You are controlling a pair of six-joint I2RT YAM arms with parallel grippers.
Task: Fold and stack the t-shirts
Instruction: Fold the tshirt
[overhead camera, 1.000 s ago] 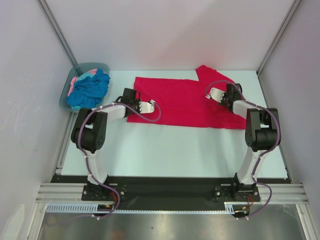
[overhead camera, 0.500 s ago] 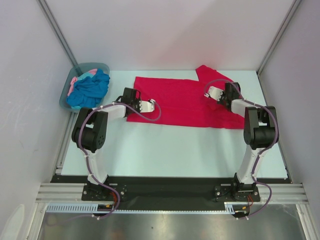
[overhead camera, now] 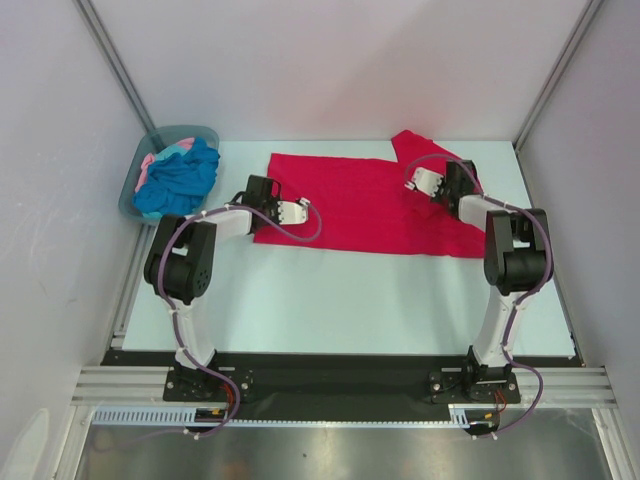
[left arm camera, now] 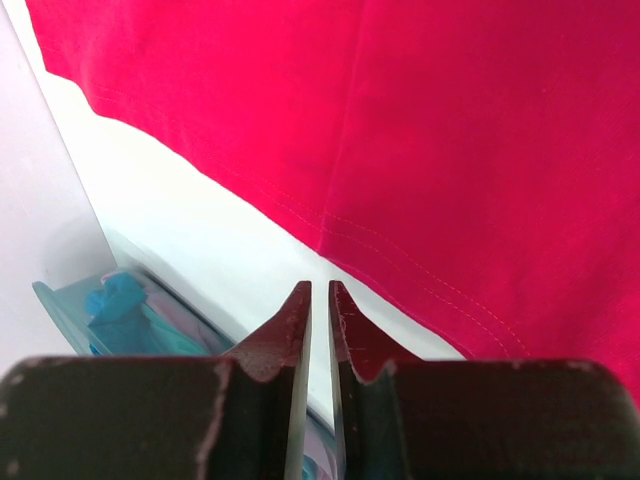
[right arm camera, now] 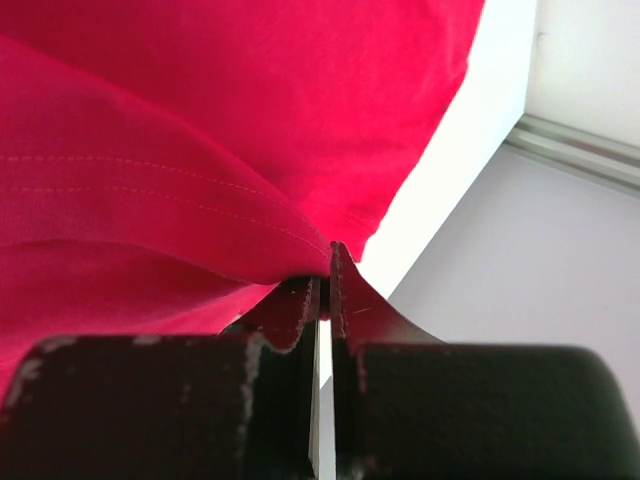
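Observation:
The crimson-red t-shirt [overhead camera: 360, 205] lies spread flat across the back of the table, one sleeve sticking out at the far right. My left gripper [overhead camera: 300, 212] hovers low at the shirt's near-left corner. In the left wrist view its tips [left arm camera: 320, 288] stand a narrow slit apart with nothing between them, and the red hem [left arm camera: 450, 130] lies just beyond. My right gripper [overhead camera: 420, 182] is over the shirt's right part, shut on a raised fold of red cloth [right arm camera: 200, 120] pinched at its tips [right arm camera: 326, 262]. The turquoise-blue t-shirt [overhead camera: 180, 175] and pale pink t-shirt [overhead camera: 150, 162] lie bunched in the tub.
The grey-teal tub [overhead camera: 165, 135] sits off the table's far left corner and also shows in the left wrist view [left arm camera: 60, 300]. The white table edge [right arm camera: 470, 170] and a metal frame rail [right arm camera: 570, 150] lie just right of the shirt. Walls enclose three sides.
The left jaws have parted slightly and no longer pinch the red hem. The right gripper has shifted a little toward the far side, still holding its fold.

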